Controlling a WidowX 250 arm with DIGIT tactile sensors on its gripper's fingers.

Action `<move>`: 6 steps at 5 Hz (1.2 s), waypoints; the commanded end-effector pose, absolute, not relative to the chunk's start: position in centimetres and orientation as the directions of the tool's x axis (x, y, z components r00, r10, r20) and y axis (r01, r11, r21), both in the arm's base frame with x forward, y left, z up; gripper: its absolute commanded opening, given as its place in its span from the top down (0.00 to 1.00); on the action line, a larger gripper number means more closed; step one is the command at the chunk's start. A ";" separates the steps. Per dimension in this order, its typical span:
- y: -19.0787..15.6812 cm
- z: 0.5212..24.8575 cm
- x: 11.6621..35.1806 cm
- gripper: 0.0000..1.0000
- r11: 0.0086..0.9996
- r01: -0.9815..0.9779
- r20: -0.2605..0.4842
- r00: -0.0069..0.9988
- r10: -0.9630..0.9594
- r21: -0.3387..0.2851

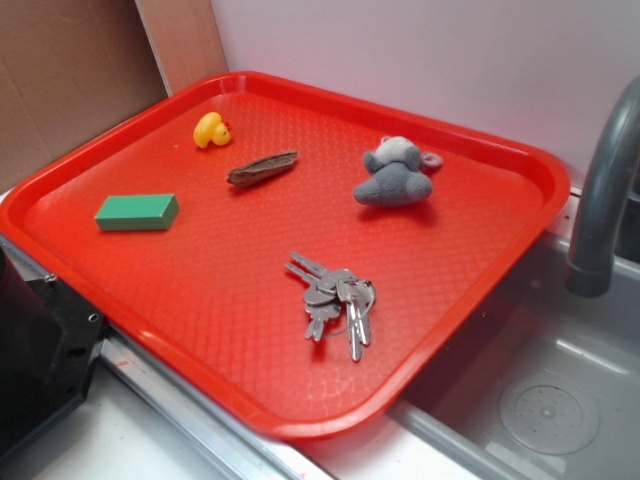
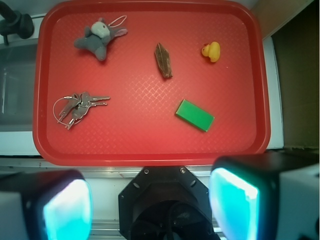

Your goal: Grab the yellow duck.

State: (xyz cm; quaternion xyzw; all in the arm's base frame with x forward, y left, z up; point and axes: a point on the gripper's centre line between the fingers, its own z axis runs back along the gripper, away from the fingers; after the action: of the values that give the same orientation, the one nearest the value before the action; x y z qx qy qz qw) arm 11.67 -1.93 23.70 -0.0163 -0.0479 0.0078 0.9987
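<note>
The yellow duck [image 1: 211, 130] lies on its side near the far left corner of the red tray [image 1: 480, 140]; in the wrist view the yellow duck [image 2: 211, 51] lies at the upper right of the red tray [image 2: 150, 150]. My gripper [image 2: 150, 205] hangs high above the tray's near edge, well short of the duck. It is open, its two teal pads [image 2: 235, 202] wide apart with nothing between them. The gripper itself does not show in the exterior view.
On the tray lie a green block [image 1: 137, 212], a brown piece of bark [image 1: 262, 167], a grey plush toy [image 1: 395, 173] and a bunch of keys [image 1: 335, 300]. A sink basin [image 1: 545, 410] with a grey faucet [image 1: 605, 190] lies right. The robot's black base [image 1: 40, 350] stands at the left.
</note>
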 end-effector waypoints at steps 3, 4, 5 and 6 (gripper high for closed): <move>0.8 25.1 20.9 0.00 0.999 -0.042 0.082 0.996 0.043 -0.012; 2.8 22.4 23.2 0.00 0.994 0.061 0.072 0.995 -0.068 0.089; 6.1 18.4 25.0 0.00 0.982 0.124 0.037 0.991 -0.130 0.143; 7.9 16.2 26.4 0.00 0.979 0.130 0.005 0.991 -0.132 0.159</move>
State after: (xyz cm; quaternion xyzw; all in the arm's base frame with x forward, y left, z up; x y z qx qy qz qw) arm 26.00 7.84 14.80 0.0704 0.0161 -0.0659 0.9952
